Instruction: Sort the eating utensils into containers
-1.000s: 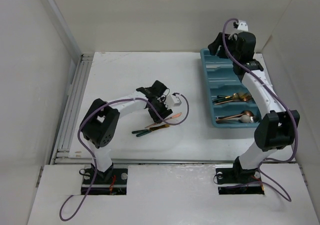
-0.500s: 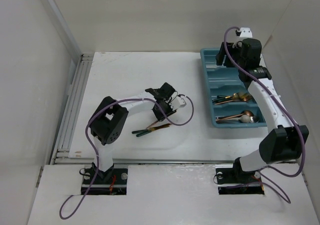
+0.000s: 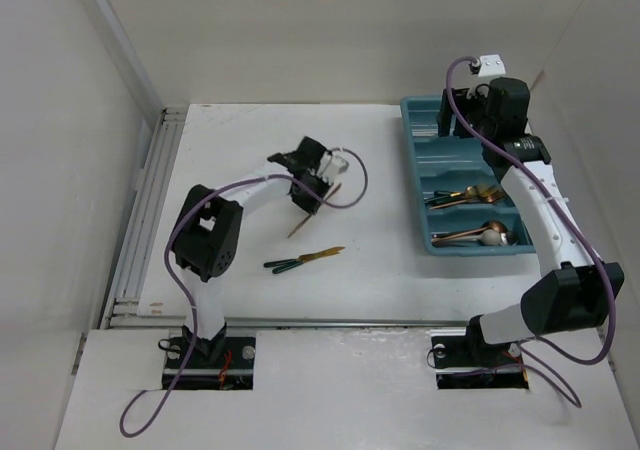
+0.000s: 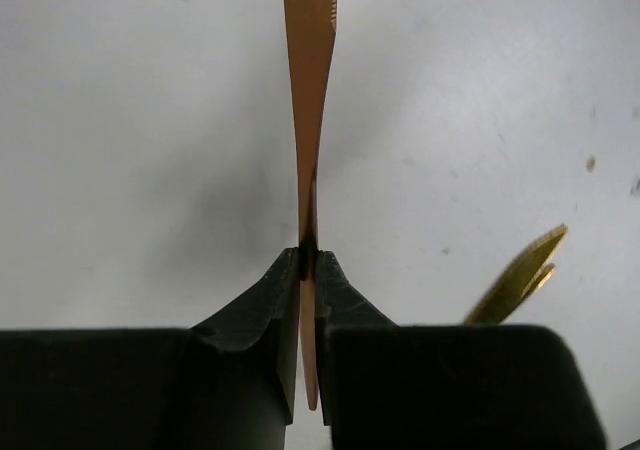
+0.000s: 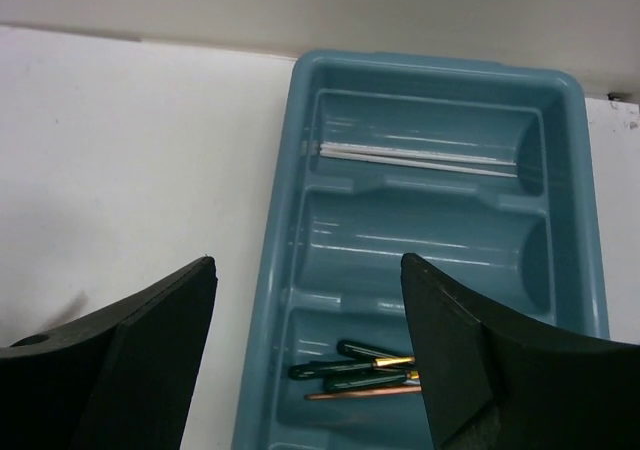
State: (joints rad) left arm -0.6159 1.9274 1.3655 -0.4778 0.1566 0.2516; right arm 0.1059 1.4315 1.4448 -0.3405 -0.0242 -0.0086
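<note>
White walls close in a white surface [image 3: 240, 150] on three sides. Toward the middle of it, left of centre, the left end effector [image 4: 308, 260] is clamped on a copper knife [image 4: 309, 90], fingers pressed flat against either side of the thin metal. The serrated blade runs straight out past the fingertips, and a short stub of copper shows behind the pinch. From the top view the knife slants from the end effector down toward the near-left; whether its tip touches the surface cannot be told.

Just nearer the near edge, apart from the knife, loose utensils [image 3: 305, 259] lie together on the surface, dark green handles to the left and gold ends to the right. One gold tip also shows at the right of the left wrist view.

At the far-right corner sits the teal tray [image 5: 440, 65], its slots running crosswise. The second slot from the near end holds dark-handled gold pieces [image 3: 460, 197], seen from the right wrist view as green handles side by side. The nearest slot holds a spoon [image 3: 491, 233] with more copper metal beside it.

Above the tray's far end hangs the right end effector [image 5: 308, 262], fingers spread wide and gripping nothing.
</note>
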